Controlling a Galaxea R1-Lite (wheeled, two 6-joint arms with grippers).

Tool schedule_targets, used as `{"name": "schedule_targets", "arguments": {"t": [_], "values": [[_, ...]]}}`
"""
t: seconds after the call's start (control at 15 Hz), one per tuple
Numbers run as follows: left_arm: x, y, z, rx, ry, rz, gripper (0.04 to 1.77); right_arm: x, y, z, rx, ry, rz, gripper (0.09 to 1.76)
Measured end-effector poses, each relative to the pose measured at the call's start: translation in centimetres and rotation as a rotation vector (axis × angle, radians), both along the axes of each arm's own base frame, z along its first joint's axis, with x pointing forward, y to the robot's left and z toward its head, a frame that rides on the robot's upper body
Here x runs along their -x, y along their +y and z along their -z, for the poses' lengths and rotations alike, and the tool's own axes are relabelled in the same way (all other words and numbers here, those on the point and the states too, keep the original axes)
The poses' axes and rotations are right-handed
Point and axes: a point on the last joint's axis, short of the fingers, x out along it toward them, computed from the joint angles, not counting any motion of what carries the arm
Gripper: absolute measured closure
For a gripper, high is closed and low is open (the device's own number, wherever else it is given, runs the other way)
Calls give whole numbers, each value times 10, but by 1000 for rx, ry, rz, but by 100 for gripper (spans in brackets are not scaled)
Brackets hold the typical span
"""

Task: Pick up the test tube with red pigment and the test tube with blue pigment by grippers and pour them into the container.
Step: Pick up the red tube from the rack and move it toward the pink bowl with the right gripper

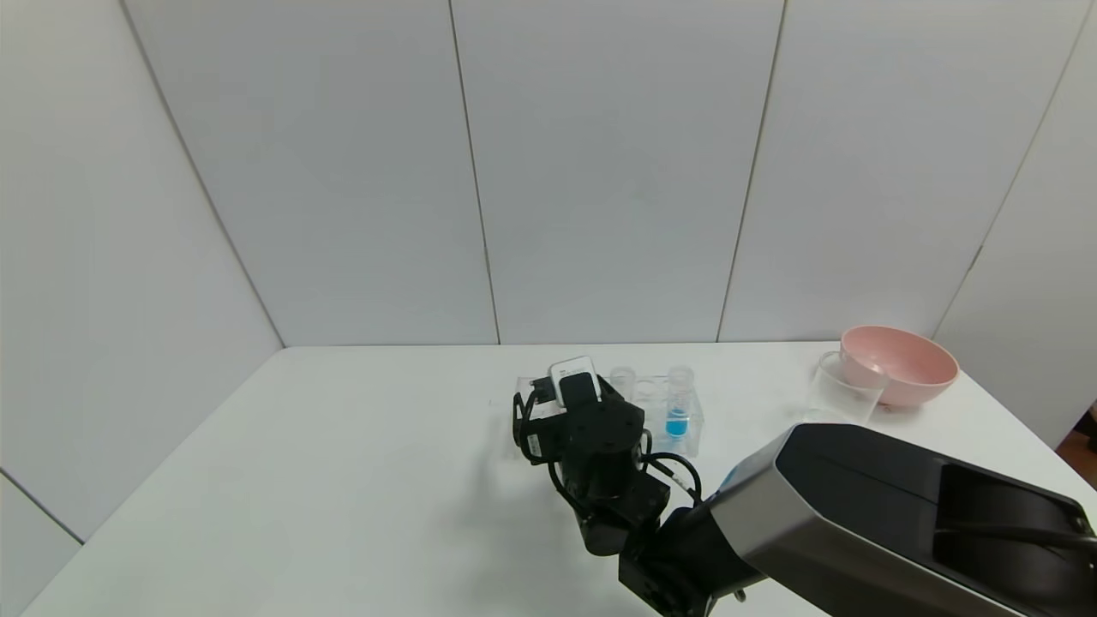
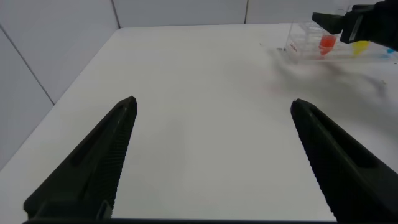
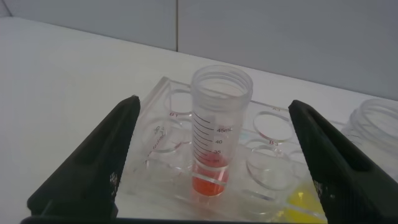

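Right gripper (image 3: 211, 162) spread wide, fingers flanking test tube with red pigment (image 3: 217, 134), upright in tube rack (image 3: 161, 149), untouched. Test tube with blue pigment (image 1: 678, 403) upright in rack's other end. Container (image 1: 844, 390) well beyond rack, beside pink bowl (image 1: 900, 364). Left gripper (image 2: 211, 155) wide, over bare table (image 2: 205, 87), well apart from rack.

The head camera looks down from above; the wrist cameras sit low, sharing the clear many-holed plastic rack (image 3: 186, 180), close from the right, far from the left (image 2: 305, 43).
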Motion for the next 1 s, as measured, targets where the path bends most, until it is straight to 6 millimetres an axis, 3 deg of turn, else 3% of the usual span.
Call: {"name": "schedule_targets", "arguments": {"t": [0.2,0.53,0.67,0.73,1.0], "values": [[0,0,0,0,0,0,5,-4,0,5,6,0,-14,14],[0,0,0,0,0,0,5,-9,-1,5,1,-6,-8,85],[0,0,0,0,0,0,5,-8,-1,4,4,-8,-8,105],[0,0,0,0,0,0,5,-8,-1,2,3,-10,-9,130],[0,0,0,0,0,0,5,-6,1,-1,9,-18,-14,135]]}}
